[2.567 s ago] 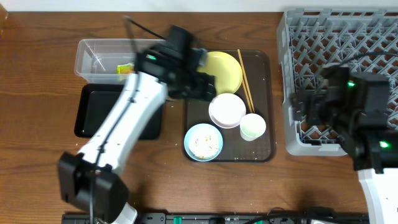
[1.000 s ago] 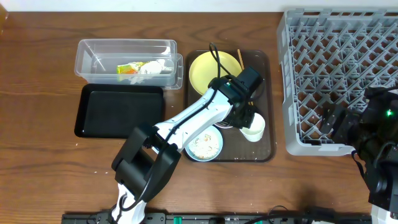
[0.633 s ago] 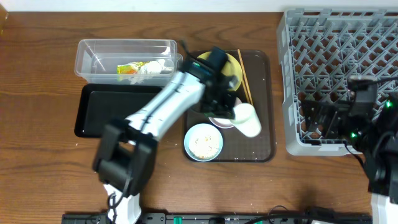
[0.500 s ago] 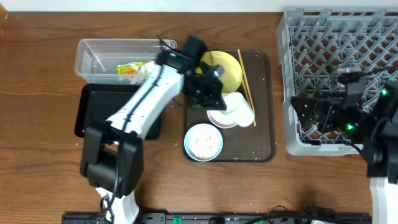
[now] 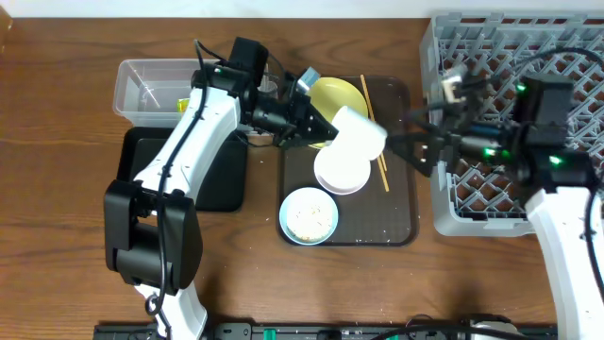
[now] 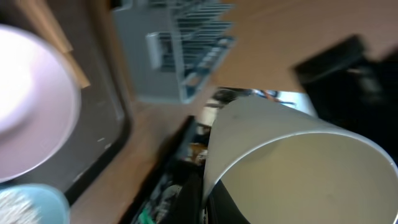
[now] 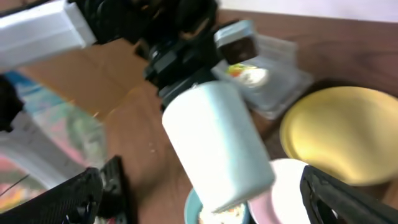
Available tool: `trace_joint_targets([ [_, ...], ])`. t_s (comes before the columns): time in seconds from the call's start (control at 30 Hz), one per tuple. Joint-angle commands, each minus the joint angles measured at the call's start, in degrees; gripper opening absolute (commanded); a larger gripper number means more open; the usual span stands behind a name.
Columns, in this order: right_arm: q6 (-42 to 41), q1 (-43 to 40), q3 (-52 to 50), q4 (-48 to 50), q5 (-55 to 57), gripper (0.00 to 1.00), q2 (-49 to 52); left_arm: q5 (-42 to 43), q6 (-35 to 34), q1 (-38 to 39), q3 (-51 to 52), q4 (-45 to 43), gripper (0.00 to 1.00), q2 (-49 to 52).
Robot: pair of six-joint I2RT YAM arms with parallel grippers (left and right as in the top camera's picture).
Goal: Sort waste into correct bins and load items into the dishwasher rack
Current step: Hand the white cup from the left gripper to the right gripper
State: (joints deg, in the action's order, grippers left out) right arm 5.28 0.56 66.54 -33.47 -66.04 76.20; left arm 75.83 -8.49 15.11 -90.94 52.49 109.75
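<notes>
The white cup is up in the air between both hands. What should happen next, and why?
Probably the right hand should slide forward around the cup and close. The left hand holds the cup sideways above the brown tray, its closed end facing the open right hand, and the rack sits behind that hand.

The left arm (image 5: 184, 156) is made of glossy white links with rounded edges, joined by bulky black joint housings; the largest black housing (image 5: 142, 247) sits farthest back from the jaws. Just behind the jaws of the left gripper (image 5: 321, 123) the wrist is matt black, and a thin black cable (image 5: 201, 49) arcs out behind it. The right arm (image 5: 566, 236) is built alike: a white link far behind the jaws, and nearer them a black wrist (image 5: 543, 99) dotted with small green lights (image 5: 556, 161). The right gripper (image 5: 412, 140) has dark, tapered fingers (image 7: 68, 200) and a black boxy housing (image 5: 453, 89) just behind them
</notes>
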Motion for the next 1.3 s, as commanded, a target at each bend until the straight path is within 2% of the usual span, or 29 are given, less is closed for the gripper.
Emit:
trace_joint_targets([
  [0.0,0.52,2.86,0.72,2.25,-3.61,0.96,2.38,9.29,1.36,-0.33,-1.55,-0.96,0.06,-0.90],
  [0.23,-2.01,5.14,0.72,6.71,-1.40,0.91,6.51,10.23,1.16,-0.33,-1.55,-0.96,0.06,-0.90],
  [0.4,-2.03,5.31,0.72,6.71,-1.53,0.85,7.45,10.75,1.16,-0.33,-1.55,-0.98,0.06,-0.90],
  [0.57,-2.01,6.95,0.72,6.93,-1.73,0.83,7.45,10.73,1.16,-0.33,-1.55,-1.86,0.06,-0.90],
  [0.73,-2.01,7.67,0.72,6.93,-1.73,0.75,7.45,10.73,1.18,-0.33,-1.55,-2.27,0.06,-0.90],
  [0.87,-2.01,7.67,0.72,6.95,-1.73,0.63,7.45,10.73,1.16,-0.33,-1.55,-2.27,0.06,-0.90],
  [0.97,-2.01,7.67,0.72,6.97,-1.73,0.59,7.45,10.71,1.18,-0.33,-1.55,-2.27,0.07,-0.90],
  [1.03,-2.03,7.65,0.72,6.95,-1.73,0.58,7.45,10.49,1.18,-0.33,-1.55,-2.27,0.11,-0.90],
  [1.17,-2.03,7.54,0.74,7.13,-1.66,0.55,7.43,10.05,1.18,-0.33,-1.55,-2.38,0.28,-0.90],
  [1.27,-4.09,6.34,0.74,7.13,0.11,0.52,7.15,10.08,1.16,-0.37,-1.55,-3.54,0.34,-0.90],
])
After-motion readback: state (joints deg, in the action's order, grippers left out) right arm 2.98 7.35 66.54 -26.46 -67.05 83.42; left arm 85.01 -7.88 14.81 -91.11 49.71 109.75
